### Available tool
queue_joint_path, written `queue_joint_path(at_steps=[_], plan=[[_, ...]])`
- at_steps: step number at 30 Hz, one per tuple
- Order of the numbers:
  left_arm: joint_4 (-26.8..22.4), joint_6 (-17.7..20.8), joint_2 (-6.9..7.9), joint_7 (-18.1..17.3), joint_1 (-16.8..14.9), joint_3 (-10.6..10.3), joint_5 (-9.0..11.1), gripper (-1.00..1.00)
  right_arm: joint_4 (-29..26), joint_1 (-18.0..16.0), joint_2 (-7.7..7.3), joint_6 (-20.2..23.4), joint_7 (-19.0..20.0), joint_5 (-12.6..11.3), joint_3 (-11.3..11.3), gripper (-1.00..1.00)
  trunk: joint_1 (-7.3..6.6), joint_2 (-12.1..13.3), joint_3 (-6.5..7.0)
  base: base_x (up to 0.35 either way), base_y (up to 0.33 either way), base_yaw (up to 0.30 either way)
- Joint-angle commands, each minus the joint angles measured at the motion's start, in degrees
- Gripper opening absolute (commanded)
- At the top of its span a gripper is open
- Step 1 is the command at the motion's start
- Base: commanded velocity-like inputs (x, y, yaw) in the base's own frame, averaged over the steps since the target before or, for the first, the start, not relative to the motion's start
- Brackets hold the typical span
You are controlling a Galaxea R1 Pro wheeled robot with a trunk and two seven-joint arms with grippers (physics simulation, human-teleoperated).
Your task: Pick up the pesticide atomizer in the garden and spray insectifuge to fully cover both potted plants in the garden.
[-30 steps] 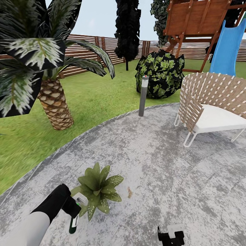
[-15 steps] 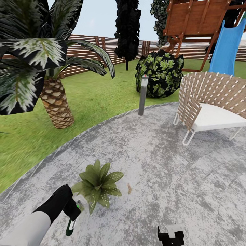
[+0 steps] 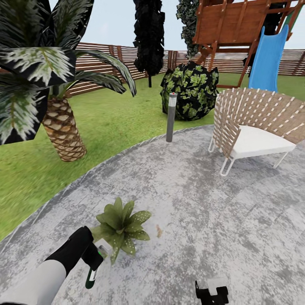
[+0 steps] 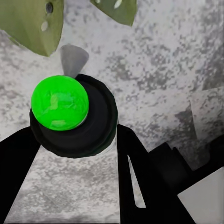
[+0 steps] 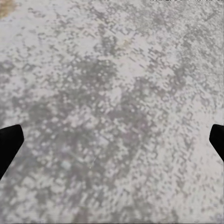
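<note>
A potted plant (image 3: 120, 226), a low rosette of pale-speckled green leaves, sits on the grey paved patio (image 3: 203, 203) of the garden. Just beside it on the near-left, my left gripper (image 3: 94, 260) is shut on the pesticide atomizer (image 3: 96, 262), a small white and dark bottle with a green mark. In the left wrist view the atomizer (image 4: 70, 116) shows as a dark round body with a bright green cap between the black fingers (image 4: 135, 172), and the plant's leaves (image 4: 32, 23) lie right past it. My right gripper (image 3: 212, 292) hangs low over bare paving, open, fingertips (image 5: 9, 144) wide apart.
A grey bollard lamp (image 3: 171, 117) stands at the patio's far edge. A wicker chair (image 3: 250, 127) sits to the right, a palm trunk (image 3: 61, 131) on the lawn to the left. Behind are a dark-leaved shrub (image 3: 190, 91), a blue slide (image 3: 267, 57) and a slatted fence (image 3: 97, 63).
The whole head view has shifted a little, so the camera moved. My left gripper keeps hold of the atomizer beside the plant; the right arm stays where it was.
</note>
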Motion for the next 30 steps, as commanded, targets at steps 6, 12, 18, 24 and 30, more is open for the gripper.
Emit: queue_joint_path(at_steps=[6,12,18,24,30], plan=[[-0.14,0.14,0.0,-0.51,-0.01,-0.16,-0.4,-1.0,0.07,-0.05,0.01,-0.17,-0.37,-0.25,0.49,1.0,-0.01,-0.02,0.0,0.204,0.263,-0.059],[-0.09,0.1,0.01,-0.52,0.32,-0.22,-0.3,-1.0,0.06,-0.05,0.01,-0.17,-0.42,-0.25,0.49,1.0,-0.01,-0.02,0.15,0.139,0.091,-0.177],[-0.17,-0.69,0.67,-7.69,0.56,-0.51,-0.54,-1.0,0.07,-0.05,0.01,-0.17,-0.44,-0.25,0.49,1.0,-0.01,-0.02,0.16,0.003,0.002,-0.007],[-0.29,-0.49,0.93,-7.71,0.26,-0.5,-1.29,-1.0,0.06,-0.05,0.01,-0.18,-0.39,-0.26,0.49,1.0,-0.01,-0.02,0.19,-0.127,0.189,-0.032],[-0.29,-0.22,0.29,-7.38,0.21,-0.32,-6.71,-1.0,0.06,-0.05,0.03,-0.18,-0.39,-0.25,0.49,1.0,-0.01,-0.02,0.36,-0.002,0.304,-0.159]])
